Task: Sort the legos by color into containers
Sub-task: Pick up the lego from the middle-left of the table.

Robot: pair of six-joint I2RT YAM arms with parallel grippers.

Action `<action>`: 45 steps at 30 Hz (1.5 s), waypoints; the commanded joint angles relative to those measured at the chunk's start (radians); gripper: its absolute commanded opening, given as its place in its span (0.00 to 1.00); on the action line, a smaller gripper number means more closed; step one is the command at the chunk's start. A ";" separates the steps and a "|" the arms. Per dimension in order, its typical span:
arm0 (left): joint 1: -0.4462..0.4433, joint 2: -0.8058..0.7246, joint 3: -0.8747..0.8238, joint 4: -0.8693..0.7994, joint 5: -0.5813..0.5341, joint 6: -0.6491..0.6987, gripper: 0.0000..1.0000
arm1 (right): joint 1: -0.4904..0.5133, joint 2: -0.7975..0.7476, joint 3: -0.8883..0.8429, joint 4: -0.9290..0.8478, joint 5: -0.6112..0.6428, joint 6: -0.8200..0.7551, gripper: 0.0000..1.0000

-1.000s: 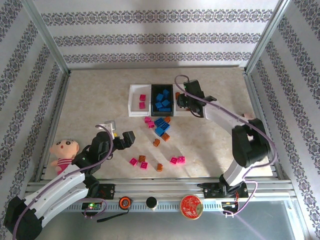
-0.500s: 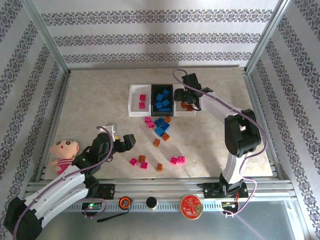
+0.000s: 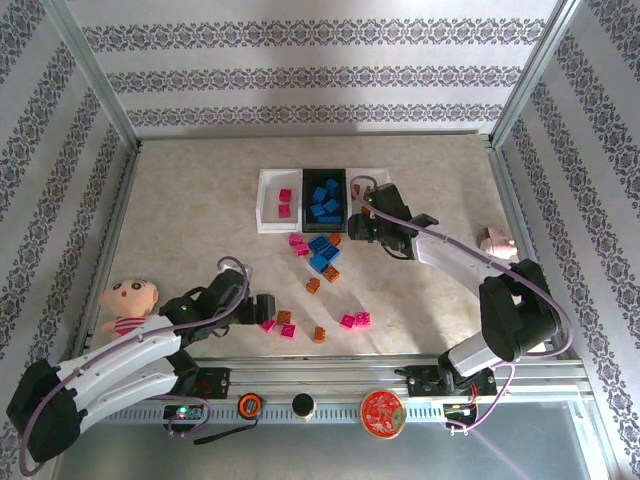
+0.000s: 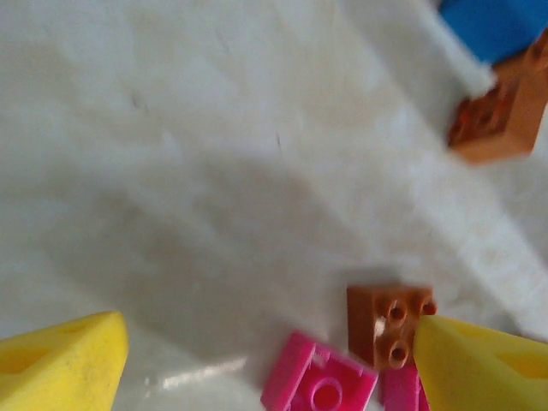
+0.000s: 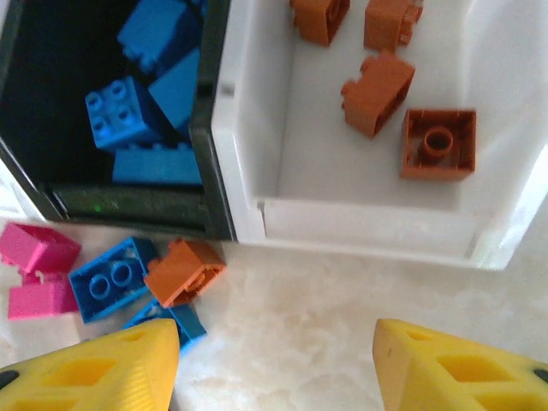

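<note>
Ahead of the released right tool, the glossy white tray holds four studded orange-brown bricks; the black tray beside it holds blue bricks. The left tool, also released, straddles a pink brick and an orange brick.

The tabletop has a beige stone pattern and is smooth with a soft sheen. The legos are hard moulded plastic. In the left wrist view, an orange-brown brick and a magenta brick at 6 o'clock look slightly glossy. The white tray is smooth, milky, half-translucent plastic. The black tray at its 9 o'clock is dark glossy plastic and holds shiny blue bricks. The left gripper and right gripper have matt yellow fingers. In the top view, pale metal rails run along 6 o'clock. The doll at 8 o'clock is soft cloth. The walls show a matt printed pattern.
</note>
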 commanded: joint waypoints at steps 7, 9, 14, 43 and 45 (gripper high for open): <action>-0.148 0.082 0.038 -0.136 -0.021 -0.054 0.84 | -0.005 -0.077 -0.060 0.027 0.014 0.032 0.62; -0.152 0.120 0.048 -0.121 -0.020 -0.042 0.81 | -0.005 -0.075 -0.060 0.030 0.013 0.034 0.62; -0.154 0.200 0.074 -0.071 -0.022 0.000 0.80 | -0.005 -0.078 -0.059 0.030 0.010 0.038 0.62; -0.012 0.261 0.201 0.053 0.030 0.138 0.28 | 0.000 -0.286 -0.201 0.016 0.012 0.062 0.62; 0.045 0.263 0.249 0.091 0.023 0.173 0.28 | 0.003 -0.294 -0.212 0.018 0.015 0.065 0.62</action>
